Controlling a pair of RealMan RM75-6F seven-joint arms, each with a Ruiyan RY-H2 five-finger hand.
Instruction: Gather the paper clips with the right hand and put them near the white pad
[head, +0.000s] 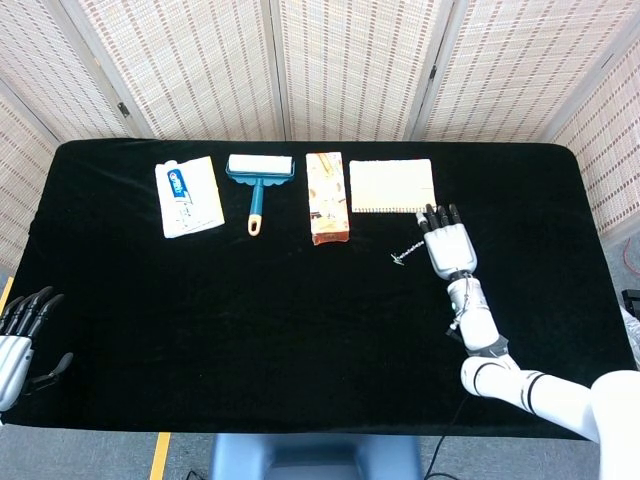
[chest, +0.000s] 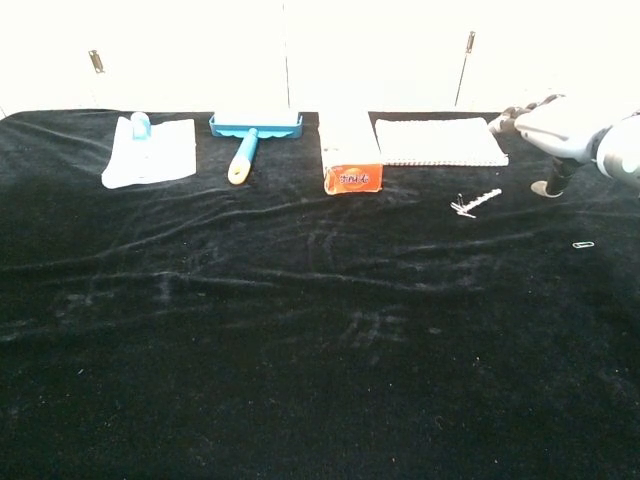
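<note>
- Paper clips (chest: 474, 202), linked in a short chain, lie on the black table (head: 300, 330) just in front of the white pad (head: 391, 185), at its near right corner.
- Right robot hand (head: 448, 240) hovers just right of the chain, fingers spread and holding nothing.
- One stray paper clip (chest: 583, 244) lies well off to the right, nearer the front.
- Judged step: the chain looks delivered; next calls for reaching back right to pinch the stray clip, a small flat target on cloth.
- Left robot hand (head: 22, 330) sits open at the table's near left edge.
</note>
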